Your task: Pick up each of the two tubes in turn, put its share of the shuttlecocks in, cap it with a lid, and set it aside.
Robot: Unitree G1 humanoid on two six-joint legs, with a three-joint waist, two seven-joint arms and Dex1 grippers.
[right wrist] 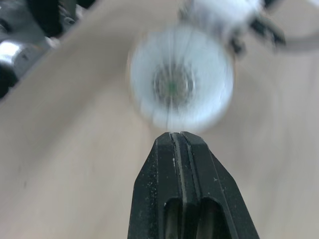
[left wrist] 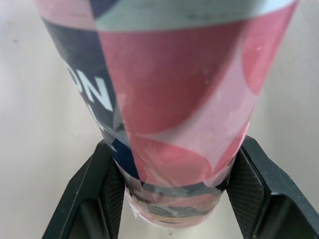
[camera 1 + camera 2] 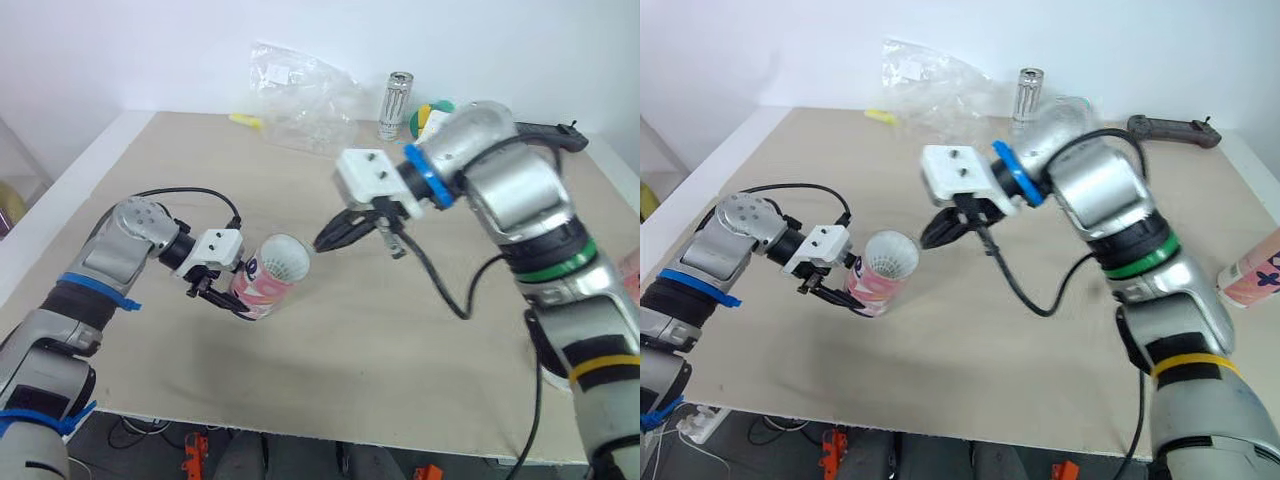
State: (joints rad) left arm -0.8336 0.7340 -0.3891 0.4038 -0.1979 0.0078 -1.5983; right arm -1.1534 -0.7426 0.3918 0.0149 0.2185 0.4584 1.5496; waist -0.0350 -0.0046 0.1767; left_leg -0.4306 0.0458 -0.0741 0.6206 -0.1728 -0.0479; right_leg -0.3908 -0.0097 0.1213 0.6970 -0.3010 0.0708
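A pink, navy and white tube (image 3: pixel 268 278) lies tilted over the tan table (image 3: pixel 400 350), its open mouth turned toward my right arm. My left gripper (image 3: pixel 232 298) is shut on the tube's lower end; both black fingers (image 2: pixel 107 189) press its sides in the left wrist view. My right gripper (image 3: pixel 325 242) is shut, its tips just right of the tube's rim, with nothing seen between them. The right wrist view looks into the tube's mouth (image 1: pixel 179 84), where white feathers and a dark centre show. A second pink tube (image 3: pixel 1250 270) lies at the table's right edge.
At the back of the table lie a crumpled clear plastic bag (image 3: pixel 305 95), a silver can (image 3: pixel 397 105), a small yellow item (image 3: pixel 245 121) and a green-yellow object (image 3: pixel 430 115). A black handle (image 3: pixel 1170 130) rests at the back right. Cables trail from both wrists.
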